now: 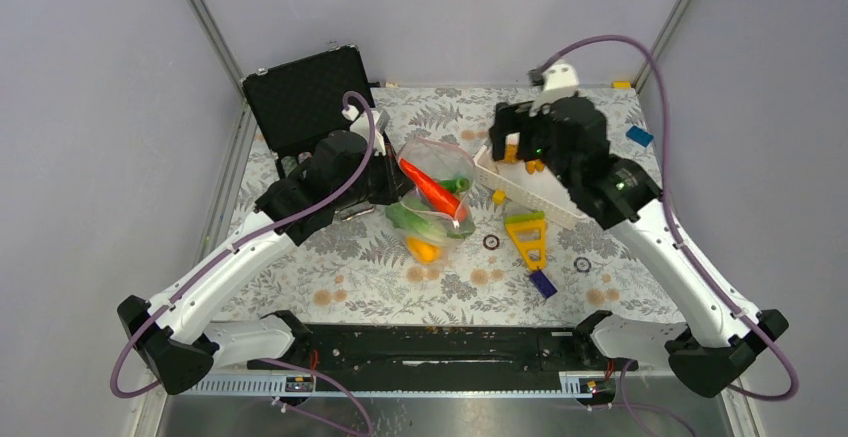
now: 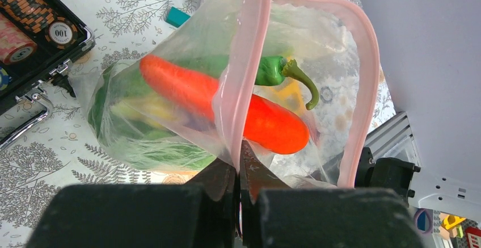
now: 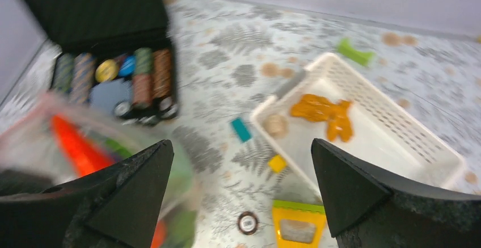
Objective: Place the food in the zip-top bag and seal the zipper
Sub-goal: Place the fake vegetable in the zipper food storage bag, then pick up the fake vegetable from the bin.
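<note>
Top view: bright, even, diffuse light; soft faint shadows under arms on patterned table [image 1: 450, 287]; sharp except for motion-blurred right gripper and forearm.
Left wrist view: well lit; zip-top bag [image 2: 130, 117] crisp, pale sheen on plastic, contents hazy through film; left gripper [image 2: 238, 171] dark, soft-focused along bottom edge.
Right wrist view: whole scene smeared by blur, including white basket [image 3: 408, 117], poker chips [image 3: 142, 78], bag at lower left; fingers [image 3: 130, 202] underlit, near-black, little surface detail.
</note>
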`<state>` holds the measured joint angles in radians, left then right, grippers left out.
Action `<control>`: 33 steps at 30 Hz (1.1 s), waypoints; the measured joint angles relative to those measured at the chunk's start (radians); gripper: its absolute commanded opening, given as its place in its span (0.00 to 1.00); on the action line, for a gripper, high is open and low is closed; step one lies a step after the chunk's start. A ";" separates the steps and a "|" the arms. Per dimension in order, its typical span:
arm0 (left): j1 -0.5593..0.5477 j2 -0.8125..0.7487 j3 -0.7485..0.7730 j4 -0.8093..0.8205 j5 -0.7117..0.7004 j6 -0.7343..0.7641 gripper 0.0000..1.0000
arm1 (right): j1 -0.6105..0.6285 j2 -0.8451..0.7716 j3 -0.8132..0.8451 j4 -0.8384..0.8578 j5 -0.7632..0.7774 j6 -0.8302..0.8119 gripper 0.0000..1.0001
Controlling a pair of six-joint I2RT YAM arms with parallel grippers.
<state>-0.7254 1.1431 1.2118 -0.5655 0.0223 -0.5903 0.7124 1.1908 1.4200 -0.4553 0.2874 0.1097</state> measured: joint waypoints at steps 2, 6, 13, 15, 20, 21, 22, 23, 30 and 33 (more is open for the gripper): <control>0.002 0.000 0.000 0.000 -0.001 0.007 0.00 | -0.121 -0.016 -0.013 -0.008 -0.008 0.031 1.00; 0.012 0.005 0.000 0.000 -0.001 0.016 0.00 | -0.287 0.018 -0.018 -0.026 -0.075 0.018 0.99; 0.027 0.006 -0.009 0.017 0.000 0.037 0.00 | -0.451 0.259 0.026 -0.079 -0.310 -0.256 1.00; 0.031 0.005 -0.024 0.039 0.003 0.042 0.00 | -0.509 0.354 0.046 -0.083 -0.394 -0.349 1.00; 0.038 0.005 -0.057 0.064 0.009 0.054 0.00 | -0.599 0.578 0.105 -0.101 -0.493 -0.496 1.00; 0.038 0.005 -0.058 0.066 0.009 0.059 0.00 | -0.604 0.628 0.128 -0.102 -0.496 -0.509 0.99; 0.039 0.005 -0.059 0.067 0.009 0.063 0.00 | -0.606 0.664 0.146 -0.105 -0.497 -0.515 0.99; 0.039 0.005 -0.059 0.068 0.009 0.067 0.00 | -0.606 0.708 0.175 -0.111 -0.499 -0.517 0.98; 0.039 0.005 -0.059 0.067 0.010 0.077 0.00 | -0.604 0.855 0.232 -0.097 -0.434 -0.486 0.98; 0.039 0.002 -0.060 0.067 0.010 0.078 0.00 | -0.604 0.891 0.232 -0.094 -0.401 -0.469 0.97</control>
<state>-0.6861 1.1454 1.1515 -0.4988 0.0326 -0.5125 0.1085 2.0815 1.6520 -0.5491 -0.1131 -0.3595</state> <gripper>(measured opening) 0.008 0.979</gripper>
